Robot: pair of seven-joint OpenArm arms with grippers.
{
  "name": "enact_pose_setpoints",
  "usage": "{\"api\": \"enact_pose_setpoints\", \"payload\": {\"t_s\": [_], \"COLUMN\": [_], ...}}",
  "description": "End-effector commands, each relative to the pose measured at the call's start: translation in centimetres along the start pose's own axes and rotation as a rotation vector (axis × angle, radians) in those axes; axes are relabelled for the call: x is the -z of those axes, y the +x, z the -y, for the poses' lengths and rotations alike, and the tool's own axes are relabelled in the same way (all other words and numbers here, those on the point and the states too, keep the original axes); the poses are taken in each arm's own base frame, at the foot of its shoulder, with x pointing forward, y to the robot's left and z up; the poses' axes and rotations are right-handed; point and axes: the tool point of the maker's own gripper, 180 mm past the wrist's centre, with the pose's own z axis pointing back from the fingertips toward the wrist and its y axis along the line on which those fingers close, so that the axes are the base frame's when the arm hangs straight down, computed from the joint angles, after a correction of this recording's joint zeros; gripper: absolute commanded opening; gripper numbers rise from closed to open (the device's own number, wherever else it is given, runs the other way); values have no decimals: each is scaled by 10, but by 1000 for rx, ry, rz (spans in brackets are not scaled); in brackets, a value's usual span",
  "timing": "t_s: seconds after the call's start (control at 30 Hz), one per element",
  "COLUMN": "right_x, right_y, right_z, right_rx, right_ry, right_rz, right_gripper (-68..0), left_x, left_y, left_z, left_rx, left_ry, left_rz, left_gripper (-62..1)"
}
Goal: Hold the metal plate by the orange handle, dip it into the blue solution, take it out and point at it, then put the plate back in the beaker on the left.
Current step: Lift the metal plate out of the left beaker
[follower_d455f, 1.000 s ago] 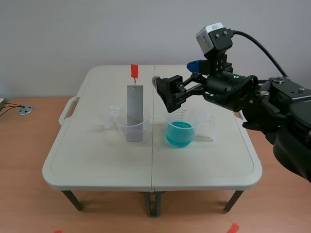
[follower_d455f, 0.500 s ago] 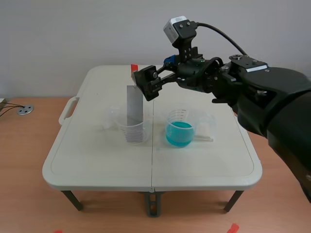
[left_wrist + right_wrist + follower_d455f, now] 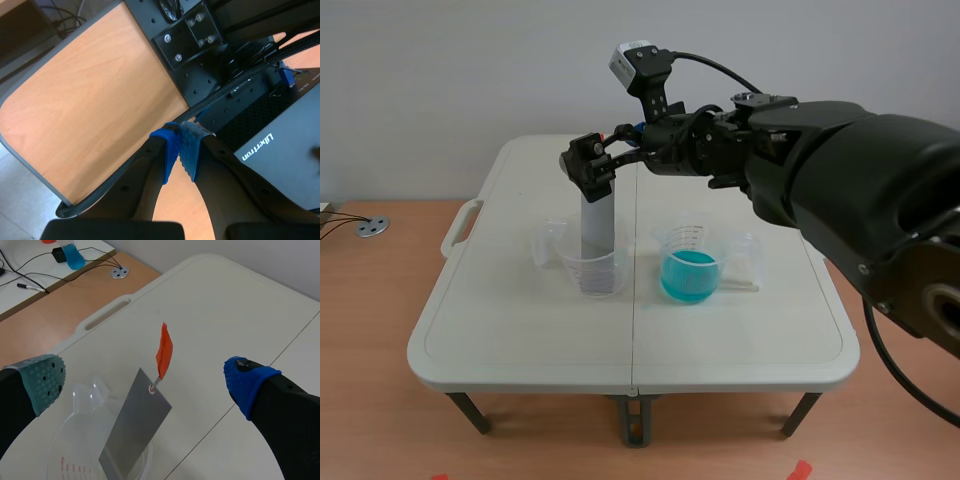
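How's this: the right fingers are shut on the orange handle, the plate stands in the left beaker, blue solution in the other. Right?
Not quite. In the right wrist view the right gripper's fingers are open, one on each side of the orange handle, not touching it. The metal plate does stand in the left beaker, with the blue solution in the other beaker.
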Motion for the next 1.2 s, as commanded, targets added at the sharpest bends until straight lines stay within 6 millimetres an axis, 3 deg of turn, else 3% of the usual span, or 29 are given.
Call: {"api": "enact_pose_setpoints", "payload": {"t_s": [0.0,0.57,0.73,1.0,1.17], "right_x": [5,23,23,23,23], "right_y": [28,28,28,28,28], "right_z": [-1,-21,-20,-20,-19], "right_rx": [-21,-4,-4,-4,-3], "right_ry": [11,51,50,49,45], "right_rz": [50,-7,-8,-9,-8], "right_gripper": [-12,-13,-124,-245,-271], "left_x": [-1,0,0,0,-1], "left_y": [6,3,3,3,3], "left_z": [3,3,3,3,3], "left_rx": [-8,-8,-8,-8,-7], "left_ry": [-5,-5,-5,-5,-5], "left_rz": [24,5,5,5,5], "left_gripper": [-593,-593,-593,-593,-593]}}
